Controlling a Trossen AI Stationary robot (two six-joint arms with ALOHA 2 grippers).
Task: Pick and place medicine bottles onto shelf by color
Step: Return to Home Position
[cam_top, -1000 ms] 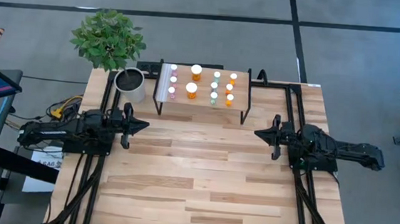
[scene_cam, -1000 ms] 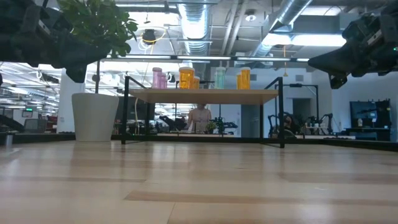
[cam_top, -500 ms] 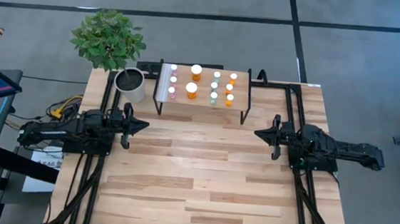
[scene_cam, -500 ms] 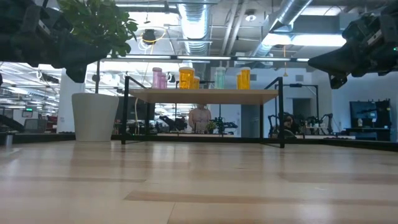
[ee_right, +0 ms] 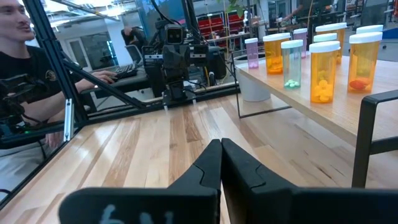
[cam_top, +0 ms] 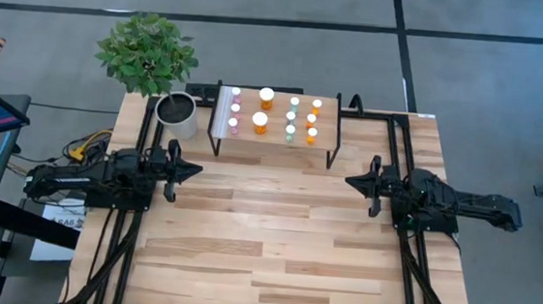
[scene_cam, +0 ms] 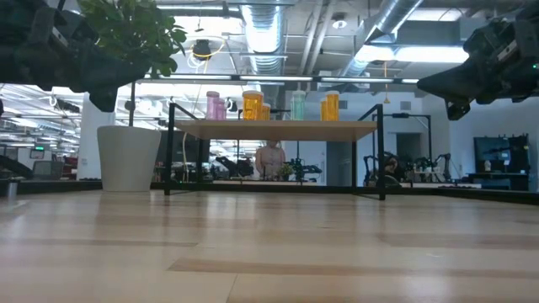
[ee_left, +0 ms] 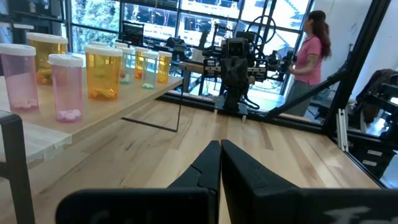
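Wooden worktop [cam_top: 274, 240] lies open between the closed, empty left pincer [cam_top: 192, 172] and right pincer [cam_top: 352, 183]; white-capped pink, orange and green medicine bottles [cam_top: 259, 122] stand on the shelf [cam_top: 327, 127] at the far edge

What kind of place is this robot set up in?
Probably a robotics lab or workshop: exposed ceiling ducts, dark equipment racks along the back, and a person working nearby.

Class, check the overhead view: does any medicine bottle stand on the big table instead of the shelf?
No, every medicine bottle in view stands on the shelf top.
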